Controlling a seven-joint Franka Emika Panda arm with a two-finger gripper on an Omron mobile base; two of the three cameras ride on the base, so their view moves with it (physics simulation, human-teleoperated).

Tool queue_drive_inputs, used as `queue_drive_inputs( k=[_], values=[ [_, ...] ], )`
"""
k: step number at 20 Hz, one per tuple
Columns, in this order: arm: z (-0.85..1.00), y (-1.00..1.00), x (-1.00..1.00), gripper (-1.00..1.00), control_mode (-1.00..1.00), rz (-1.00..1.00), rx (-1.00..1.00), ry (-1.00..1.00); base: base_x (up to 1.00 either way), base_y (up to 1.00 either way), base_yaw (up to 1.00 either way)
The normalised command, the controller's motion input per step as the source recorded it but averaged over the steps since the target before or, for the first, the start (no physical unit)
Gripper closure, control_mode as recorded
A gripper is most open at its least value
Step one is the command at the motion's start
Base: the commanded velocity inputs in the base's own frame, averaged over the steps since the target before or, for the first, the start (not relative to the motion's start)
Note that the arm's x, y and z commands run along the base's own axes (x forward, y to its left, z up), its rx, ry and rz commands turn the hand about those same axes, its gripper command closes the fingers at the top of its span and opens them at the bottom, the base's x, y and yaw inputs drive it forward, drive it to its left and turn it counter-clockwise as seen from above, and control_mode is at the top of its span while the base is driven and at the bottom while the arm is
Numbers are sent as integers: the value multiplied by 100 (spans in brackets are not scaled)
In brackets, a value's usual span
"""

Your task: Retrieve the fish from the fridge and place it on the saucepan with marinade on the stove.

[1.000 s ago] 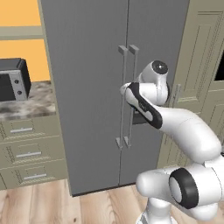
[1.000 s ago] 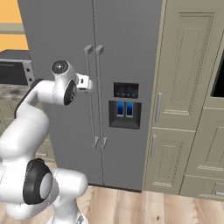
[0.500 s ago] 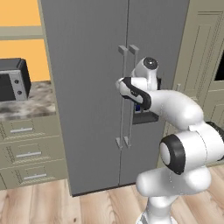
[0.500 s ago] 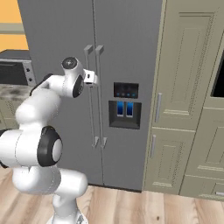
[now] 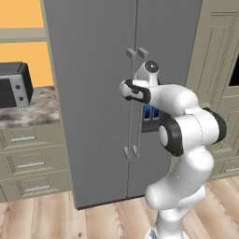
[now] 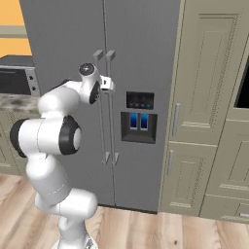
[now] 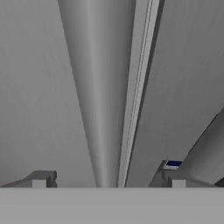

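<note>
Here the tool (image 7: 105, 179) gapes wide astride the fridge's (image 5: 93, 93) vertical handle (image 7: 94, 109), gripping nothing.

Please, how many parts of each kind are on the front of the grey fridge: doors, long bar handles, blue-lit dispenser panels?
Tall grey fridge doors: 2
Long vertical grey bar handles: 2
Small blue-lit dispenser panel: 1
Total: 5
</note>
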Motion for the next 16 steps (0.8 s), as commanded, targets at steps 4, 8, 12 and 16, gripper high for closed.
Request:
queue_drive_inputs(
  k=[4, 8, 12, 16],
  values=[
    [-23, 0, 75, -100, -100, 0, 0, 0, 0, 0, 0],
    [-26, 0, 70, -100, -100, 0, 0, 0, 0, 0, 0],
    [-20, 0, 48, -100, -100, 1, 0, 0, 0, 0, 0],
    [0, 0, 0, -100, -100, 0, 0, 0, 0, 0, 0]
  ],
)
